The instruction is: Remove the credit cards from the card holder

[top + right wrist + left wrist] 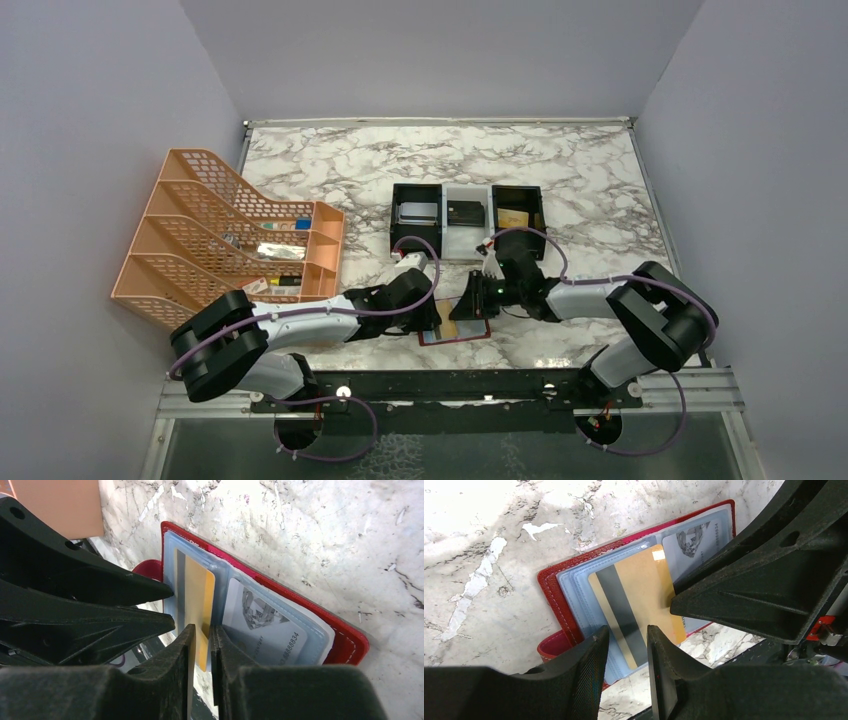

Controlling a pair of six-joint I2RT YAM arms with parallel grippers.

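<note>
At the near edge of the bench (484,540), btwn both arms, the card holder (549,587) lies open and flat. Gold card (639,595) sits skewed, partly out of its clear sleeve; white card (696,542) is tucked in the other panel. Left tool (626,632): part open, tips straddling the gold card's striped end, nothing clamped. Right tool (202,627): nearly closed, slim gap over the gold card, can't tell if it grips. Cards prob. light, stiff, slick; sleeves soft and clingy, so the holder may drag along. You'd want to pin the holder w/ one tool and pinch the card's free end across its faces.
</note>
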